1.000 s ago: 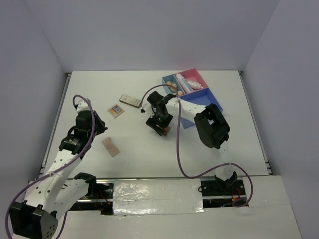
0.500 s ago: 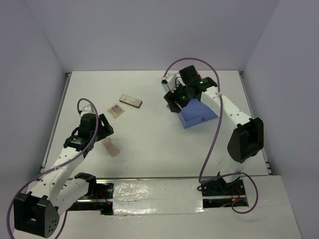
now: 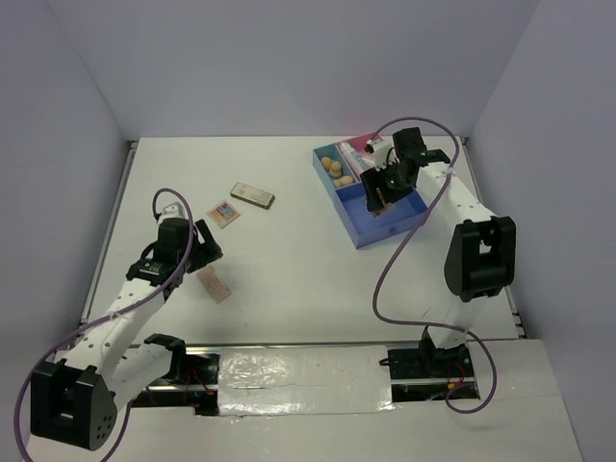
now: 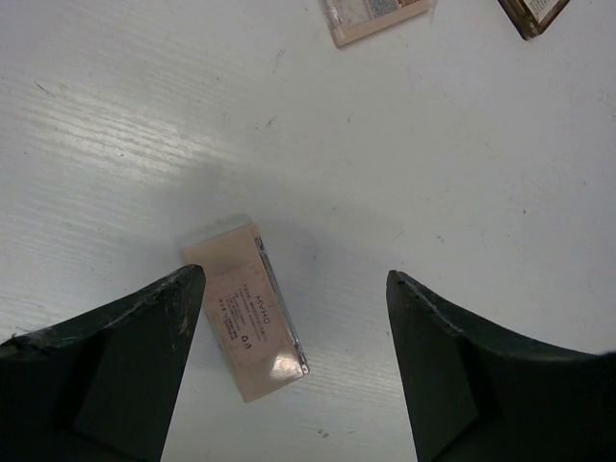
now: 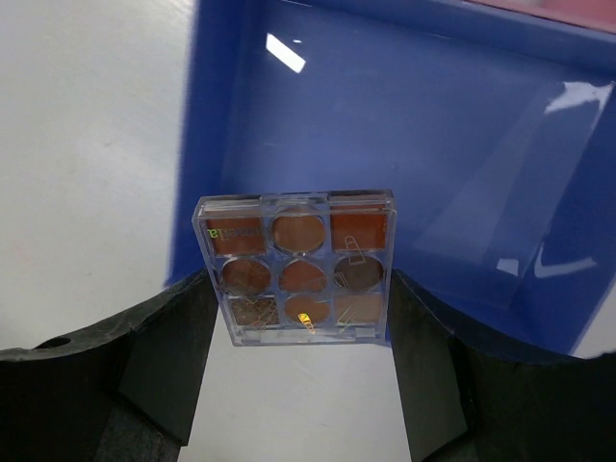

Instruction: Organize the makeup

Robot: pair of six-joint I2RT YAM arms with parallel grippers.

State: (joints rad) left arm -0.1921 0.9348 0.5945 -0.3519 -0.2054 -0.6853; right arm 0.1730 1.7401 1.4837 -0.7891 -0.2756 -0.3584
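Right gripper (image 5: 296, 300) clamps the nine-pan brown palette (image 5: 296, 258) by its side edges, over the large blue compartment of the divided tray (image 5: 207, 115). It is not touching the tray floor. Left gripper (image 4: 294, 279), jaws spread wide and holding nothing, hangs above the pinkish palette (image 4: 245, 322) on the table (image 3: 289, 269), well left of the tray.

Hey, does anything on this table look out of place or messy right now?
Three palettes lie loose and askew on the table, far from the tray: pinkish palette, multicolour palette, brown-gold palette. Nothing looks spilled or broken.
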